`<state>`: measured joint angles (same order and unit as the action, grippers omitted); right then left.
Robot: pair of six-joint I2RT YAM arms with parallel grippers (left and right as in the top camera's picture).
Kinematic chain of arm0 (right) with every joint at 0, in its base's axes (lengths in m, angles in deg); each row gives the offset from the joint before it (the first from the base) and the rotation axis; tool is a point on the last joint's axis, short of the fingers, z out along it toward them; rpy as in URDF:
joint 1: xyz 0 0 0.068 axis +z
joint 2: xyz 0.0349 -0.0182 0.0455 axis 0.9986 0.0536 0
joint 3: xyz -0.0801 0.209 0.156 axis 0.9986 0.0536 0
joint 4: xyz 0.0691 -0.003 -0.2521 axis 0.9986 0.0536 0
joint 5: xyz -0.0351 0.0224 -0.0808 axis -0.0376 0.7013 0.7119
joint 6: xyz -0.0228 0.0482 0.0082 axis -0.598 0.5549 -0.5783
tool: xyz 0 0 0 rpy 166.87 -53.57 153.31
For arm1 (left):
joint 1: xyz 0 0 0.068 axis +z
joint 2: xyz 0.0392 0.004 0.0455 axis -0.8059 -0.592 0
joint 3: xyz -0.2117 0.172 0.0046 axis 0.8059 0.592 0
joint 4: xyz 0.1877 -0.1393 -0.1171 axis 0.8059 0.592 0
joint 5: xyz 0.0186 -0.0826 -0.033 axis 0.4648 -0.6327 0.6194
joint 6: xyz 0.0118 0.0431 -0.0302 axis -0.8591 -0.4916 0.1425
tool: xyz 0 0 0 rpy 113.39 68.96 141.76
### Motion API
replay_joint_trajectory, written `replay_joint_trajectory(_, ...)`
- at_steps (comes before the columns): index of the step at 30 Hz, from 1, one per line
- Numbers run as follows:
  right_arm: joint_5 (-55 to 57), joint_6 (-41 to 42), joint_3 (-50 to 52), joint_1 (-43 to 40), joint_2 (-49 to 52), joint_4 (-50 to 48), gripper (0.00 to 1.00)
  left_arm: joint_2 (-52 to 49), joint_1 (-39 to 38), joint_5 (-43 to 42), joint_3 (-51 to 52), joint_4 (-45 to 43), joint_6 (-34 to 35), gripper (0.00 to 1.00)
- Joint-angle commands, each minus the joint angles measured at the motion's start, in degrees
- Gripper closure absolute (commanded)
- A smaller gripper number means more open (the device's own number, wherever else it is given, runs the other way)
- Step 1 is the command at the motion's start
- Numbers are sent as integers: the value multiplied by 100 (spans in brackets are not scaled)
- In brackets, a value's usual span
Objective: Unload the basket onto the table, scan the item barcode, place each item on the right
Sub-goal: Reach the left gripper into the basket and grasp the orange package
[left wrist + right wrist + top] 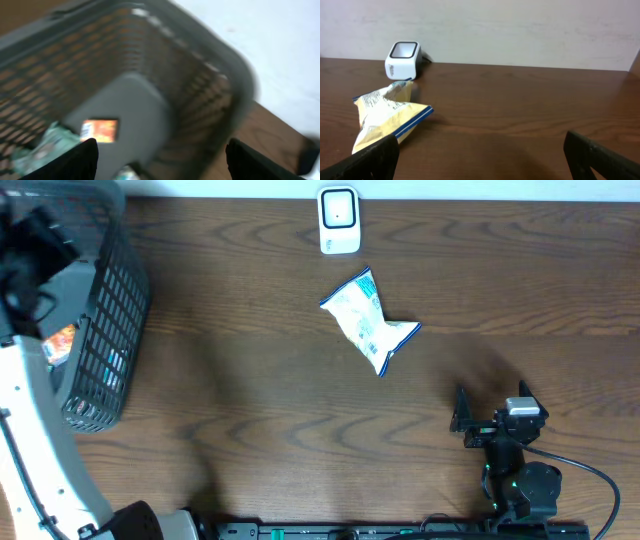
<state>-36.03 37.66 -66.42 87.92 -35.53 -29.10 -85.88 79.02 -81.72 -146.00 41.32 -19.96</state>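
The item, a white and blue snack bag (368, 320), lies on the brown table a little in front of the white barcode scanner (339, 220). In the right wrist view the bag (385, 112) is at the left, with the scanner (403, 60) behind it by the wall. My right gripper (492, 402) hovers above the table at the front right, open and empty (482, 157), apart from the bag. My left gripper (162, 165) hovers open and empty over the grey basket (210, 100); the view is blurred.
The mesh basket (110, 330) stands at the table's left edge. It holds an orange packet (100, 130) and a greenish packet (45, 145). My white left arm (30, 430) runs along the left side. A wall backs the table behind the scanner.
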Motion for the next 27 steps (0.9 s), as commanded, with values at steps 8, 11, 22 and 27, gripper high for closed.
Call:
replay_joint_trajectory(8,44,-70,9,17,-31,26,1,-612,748,1204,422,81,-1292,20)
replay_joint_trajectory(11,44,-70,9,17,-31,26,1,-850,809,1231,553,61,-1578,20)
replay_joint_trajectory(22,44,-70,9,17,-31,26,1,-1950,815,1231,678,-125,-2179,34)
replay_joint_trajectory(27,44,-70,9,17,-31,26,1,-2527,817,1233,680,-144,-3084,33)
